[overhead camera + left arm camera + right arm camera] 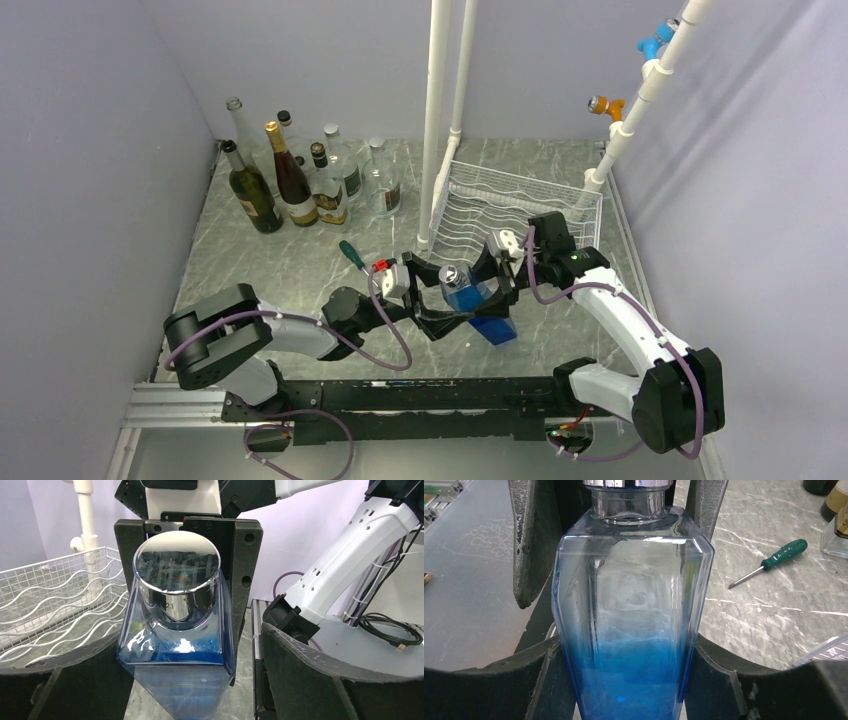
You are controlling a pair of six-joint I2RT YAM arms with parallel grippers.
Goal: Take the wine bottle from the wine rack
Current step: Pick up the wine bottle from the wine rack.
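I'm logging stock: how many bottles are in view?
8. Seven bottles stand clustered at the table's far-left corner; one blue bottle is in the right gripper, in front of the wine rack. They overlap, so another may be hidden.

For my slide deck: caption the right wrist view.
Right gripper clamps the blue-tinted glass bottle; a green screwdriver lies on the marble table beyond.

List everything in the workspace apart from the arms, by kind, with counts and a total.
Bottles: 8, the blue bottle plus 7 in the back-left cluster, where overlap makes the count less sure
Tools: 1, the screwdriver
Racks: 1, the wine rack
Total: 10
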